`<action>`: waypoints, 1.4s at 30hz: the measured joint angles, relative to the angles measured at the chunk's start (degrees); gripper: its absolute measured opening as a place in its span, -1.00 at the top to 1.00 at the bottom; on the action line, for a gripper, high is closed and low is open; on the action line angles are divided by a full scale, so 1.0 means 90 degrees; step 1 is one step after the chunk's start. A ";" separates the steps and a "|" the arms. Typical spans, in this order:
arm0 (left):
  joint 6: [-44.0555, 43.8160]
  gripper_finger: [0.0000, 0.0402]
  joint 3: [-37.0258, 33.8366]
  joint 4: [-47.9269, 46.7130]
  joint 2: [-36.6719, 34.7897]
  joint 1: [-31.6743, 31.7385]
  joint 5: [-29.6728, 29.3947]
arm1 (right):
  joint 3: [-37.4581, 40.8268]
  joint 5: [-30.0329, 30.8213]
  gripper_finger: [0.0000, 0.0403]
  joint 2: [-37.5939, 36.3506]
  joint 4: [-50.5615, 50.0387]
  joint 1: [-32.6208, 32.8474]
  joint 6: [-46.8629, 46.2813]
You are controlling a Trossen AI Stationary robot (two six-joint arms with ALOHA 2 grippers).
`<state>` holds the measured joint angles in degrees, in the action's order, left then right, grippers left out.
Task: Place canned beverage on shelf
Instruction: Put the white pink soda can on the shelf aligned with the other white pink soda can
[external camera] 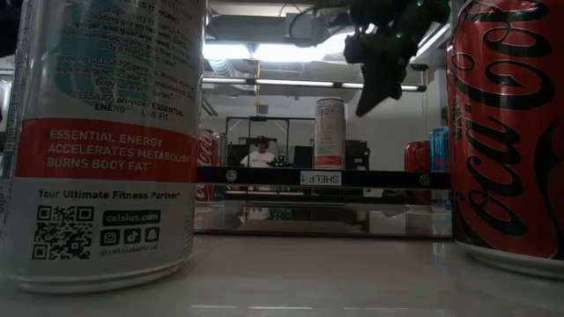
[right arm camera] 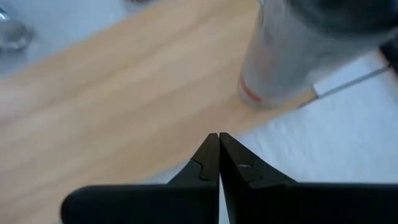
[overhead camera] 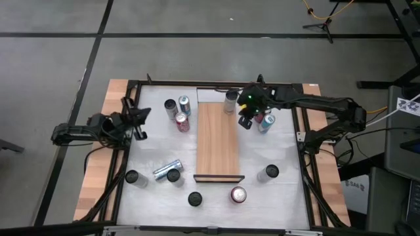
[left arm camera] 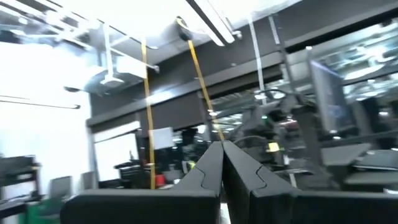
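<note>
The long light-brown wooden shelf below me shows a smooth, matt plank with fine lengthwise grain, and a tall silver metal can with a red band standing at its corner has a satin, lightly reflective wall. My right gripper has matt black plastic fingers with notched inner faces pressed together, and my left gripper shows the same dull black finish. The flat white table surface looks smooth and matt, its outer edges are pale bare wood, and the glossy red printed metal can close by reflects the room lights.
</note>
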<state>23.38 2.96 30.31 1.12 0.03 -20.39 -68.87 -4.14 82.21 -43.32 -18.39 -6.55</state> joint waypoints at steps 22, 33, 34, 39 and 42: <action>0.0087 1.00 0.0323 0.0662 -0.0002 0.0000 0.0183 | -0.0205 -0.0002 1.00 -0.0007 0.0210 0.0000 -0.0073; -0.1162 0.86 0.0323 0.0881 -0.0002 0.0000 0.0043 | -0.0205 -0.0002 1.00 -0.0005 0.0207 0.0000 -0.0073; -0.1253 0.80 0.0323 0.0883 -0.0002 -0.0002 -0.0022 | -0.0205 -0.0002 1.00 -0.0005 0.0207 0.0000 -0.0073; -0.1626 0.42 0.0323 0.0881 -0.0002 0.0000 -0.0301 | -0.0205 -0.0002 1.00 -0.0005 0.0207 0.0000 -0.0073; -0.1862 0.20 0.0323 0.0879 -0.0002 0.0000 -0.0342 | -0.0205 -0.0002 1.00 -0.0005 0.0206 0.0000 -0.0072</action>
<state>6.62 5.87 38.22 1.10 0.03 -23.46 -70.72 -4.16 82.17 -41.46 -18.39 -7.19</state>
